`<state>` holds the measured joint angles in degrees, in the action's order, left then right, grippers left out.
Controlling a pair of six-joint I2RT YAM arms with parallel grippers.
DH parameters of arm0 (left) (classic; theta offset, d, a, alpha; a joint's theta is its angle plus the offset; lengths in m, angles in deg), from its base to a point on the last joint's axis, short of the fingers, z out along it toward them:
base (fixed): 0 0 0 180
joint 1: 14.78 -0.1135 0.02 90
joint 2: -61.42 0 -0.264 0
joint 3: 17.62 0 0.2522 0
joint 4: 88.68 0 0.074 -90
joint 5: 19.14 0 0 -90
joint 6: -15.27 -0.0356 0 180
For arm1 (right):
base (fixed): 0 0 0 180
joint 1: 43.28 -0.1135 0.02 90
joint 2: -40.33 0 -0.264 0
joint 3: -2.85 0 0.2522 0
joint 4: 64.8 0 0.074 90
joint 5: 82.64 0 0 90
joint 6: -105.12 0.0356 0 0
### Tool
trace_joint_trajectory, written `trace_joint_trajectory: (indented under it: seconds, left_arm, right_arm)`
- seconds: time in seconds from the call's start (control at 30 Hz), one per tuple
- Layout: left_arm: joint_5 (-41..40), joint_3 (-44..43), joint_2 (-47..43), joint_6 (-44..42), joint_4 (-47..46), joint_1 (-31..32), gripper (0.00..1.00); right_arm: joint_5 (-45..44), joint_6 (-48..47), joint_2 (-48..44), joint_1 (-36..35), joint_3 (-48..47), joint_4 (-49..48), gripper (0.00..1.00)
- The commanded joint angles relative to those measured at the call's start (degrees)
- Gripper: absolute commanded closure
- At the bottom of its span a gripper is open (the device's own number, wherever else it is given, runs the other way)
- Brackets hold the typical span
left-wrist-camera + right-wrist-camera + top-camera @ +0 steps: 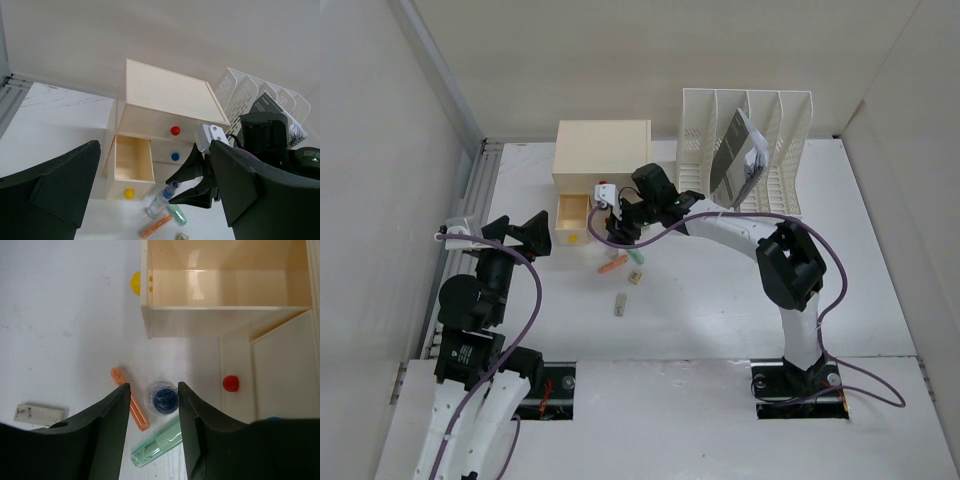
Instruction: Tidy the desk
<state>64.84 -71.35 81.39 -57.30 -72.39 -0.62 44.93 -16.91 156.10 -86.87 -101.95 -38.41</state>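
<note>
Broad matte white desk (720,320): underlies everything, with the cream wooden drawer box (602,150) toward its far edge. All places below reckoned from that box.

Left gripper (530,237): off the box's front-left, well apart from the clutter. Spread wide, holding nothing.

Well in front of the box: small pale grey rectangular block (619,304), lying alone. Closer in: thin orange plastic stick (129,397) and translucent green tube (157,442), both flat on the desk, near each other.

Just in front of the box, near its red knob (230,384): small clear bottle with blue cap (161,398). Right gripper (151,395): straddles that bottle from above, set about half-wide. One finger at the cap's edge, a sliver of gap at the other. No firm clamp evident.

Lower-left drawer with yellow knob (572,212): pulled out of the box, nothing seen inside.

Right of the box: white slotted file rack (760,130), dark booklet (738,160) leaning in one slot.

Step in hand, by judgement: picking up the bottle, probably for the open drawer. Next move calls for closing squarely on the bottle, lifting clear of stick and tube, then carrying over the drawer's front wall before release. Risk: round bottle tipping or slipping if pinched off-centre.
</note>
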Motion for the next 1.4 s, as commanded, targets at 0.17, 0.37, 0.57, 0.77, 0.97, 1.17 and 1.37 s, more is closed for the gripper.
trace_joint_trajectory:
  seconds: [0.17,0.37,0.57,0.77,0.97,1.17,1.37]
  left_arm:
    - [0.9,-0.1,-0.8,-0.7,-2.9,-0.1,0.10]
    - [0.9,-0.1,-0.8,-0.2,-2.9,-0.1,0.10]
    - [0.9,-0.1,-0.8,-0.2,-2.9,-0.1,0.10]
    - [0.4,-0.1,-0.8,-0.2,-2.9,-0.1,0.10]
    - [-0.1,-0.1,-0.8,-0.2,-2.3,-0.1,0.10]
    - [-0.1,-0.1,-0.8,-0.2,-2.3,-0.1,0.10]
    - [-0.7,-0.1,-0.8,-0.2,-2.3,-0.1,0.10]
  right_arm:
    - [-3.3,1.4,0.5,-0.4,-2.5,-3.2,0.52]
    - [-4.5,1.4,1.0,-0.4,-1.9,-3.2,0.52]
    - [-4.5,1.4,1.6,-0.4,-1.9,-3.2,0.53]
    - [-5.1,1.4,2.1,-0.4,-1.9,-3.2,0.69]
    - [-4.6,1.4,0.2,-1.0,-1.3,-3.2,0.89]
    - [-4.6,1.4,-4.8,-2.2,1.1,-3.2,0.92]
    - [-7.6,0.8,-12.1,-3.9,1.7,-0.9,0.92]
